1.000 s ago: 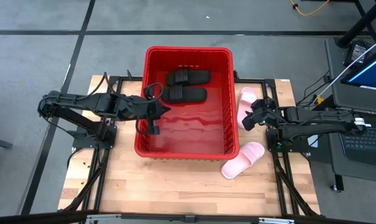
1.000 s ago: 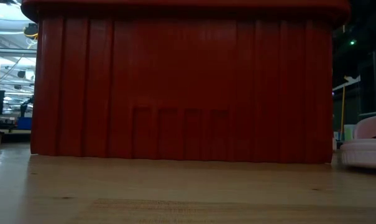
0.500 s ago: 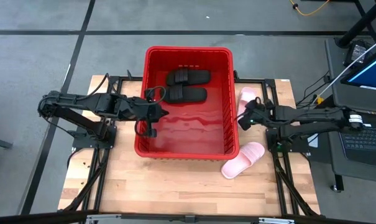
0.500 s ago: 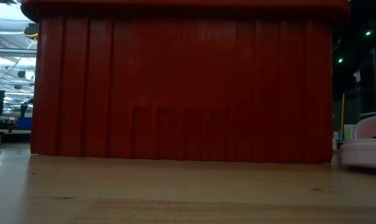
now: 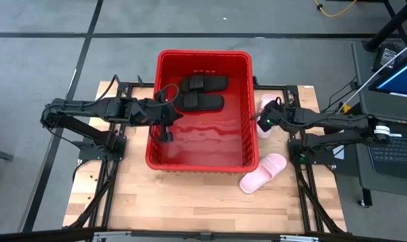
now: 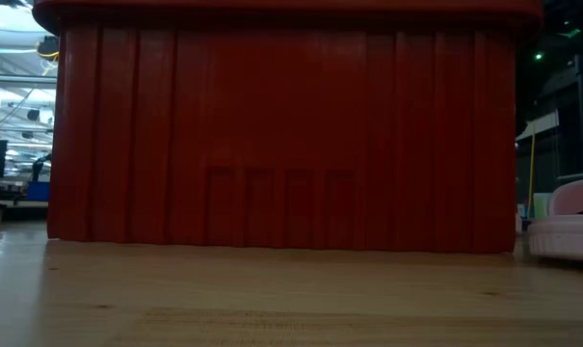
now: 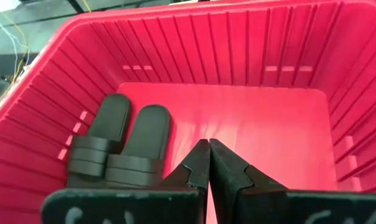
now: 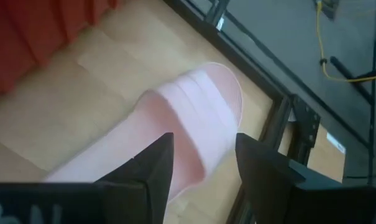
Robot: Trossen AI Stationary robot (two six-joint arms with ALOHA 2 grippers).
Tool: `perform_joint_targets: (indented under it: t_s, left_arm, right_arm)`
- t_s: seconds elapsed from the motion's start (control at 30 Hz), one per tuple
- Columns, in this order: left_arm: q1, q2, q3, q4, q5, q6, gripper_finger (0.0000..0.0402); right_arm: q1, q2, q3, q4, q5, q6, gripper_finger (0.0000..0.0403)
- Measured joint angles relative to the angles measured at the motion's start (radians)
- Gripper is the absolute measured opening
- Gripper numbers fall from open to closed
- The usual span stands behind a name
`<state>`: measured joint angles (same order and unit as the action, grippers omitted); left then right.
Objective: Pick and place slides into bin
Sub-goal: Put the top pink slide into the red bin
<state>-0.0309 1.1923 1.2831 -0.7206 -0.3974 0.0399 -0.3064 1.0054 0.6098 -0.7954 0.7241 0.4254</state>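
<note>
The red bin (image 5: 156, 144) stands mid-table. Two black slides (image 5: 203, 83) (image 5: 200, 102) lie side by side on its floor at the far end, and also show in the left wrist view (image 7: 122, 149). One pink slide (image 5: 268, 103) lies on the table right of the bin. A second pink slide (image 5: 264, 173) lies off the bin's near right corner and shows in the low view (image 6: 570, 226). My left gripper (image 5: 168, 131) (image 7: 209, 165) is shut and empty above the bin's left side. My right gripper (image 5: 262, 122) (image 8: 203, 165) is open over the far pink slide (image 8: 194, 118). My right gripper stands open over the far pink slide's strap end (image 8: 203, 106), one finger (image 8: 153, 165) on each side of it, coming from above at a slant. I cannot tell whether the fingers touch the slide, which lies flat on the table.
The bin's tall ribbed near wall (image 6: 281, 135) fills the low view. The black table frame (image 8: 287, 118) runs just beyond the far pink slide. Bare wood (image 5: 176, 195) lies in front of the bin.
My right gripper has gone a little toward the table's far edge, still over the far pink slide. My left gripper has shifted a little toward the far edge over the bin. The slides have stayed in place.
</note>
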Motion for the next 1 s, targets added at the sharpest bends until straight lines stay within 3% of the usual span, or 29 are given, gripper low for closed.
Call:
perform_joint_targets:
  t_s: [0.27,0.37,0.47,0.73,1.0]
  left_arm:
    - [0.027,0.000,0.000,0.084,0.000,-0.026,0.0002]
    - [0.037,0.000,0.000,0.121,0.000,-0.027,0.0003]
    - [0.049,0.000,0.000,0.142,0.016,-0.027,0.0001]
    - [0.076,0.000,0.000,0.181,0.035,-0.027,0.0001]
    - [0.120,0.000,0.000,0.198,0.078,-0.027,0.0001]
  right_arm:
    - [-0.115,0.001,0.015,0.077,-0.197,-0.171,0.0173]
    - [-0.138,0.001,0.060,0.031,-0.218,-0.211,0.0173]
    - [-0.163,0.000,0.082,0.021,-0.234,-0.222,0.0173]
    - [-0.223,0.060,0.084,0.000,-0.425,-0.167,0.0173]
    - [-0.227,0.143,0.084,-0.026,-0.397,-0.114,0.0173]
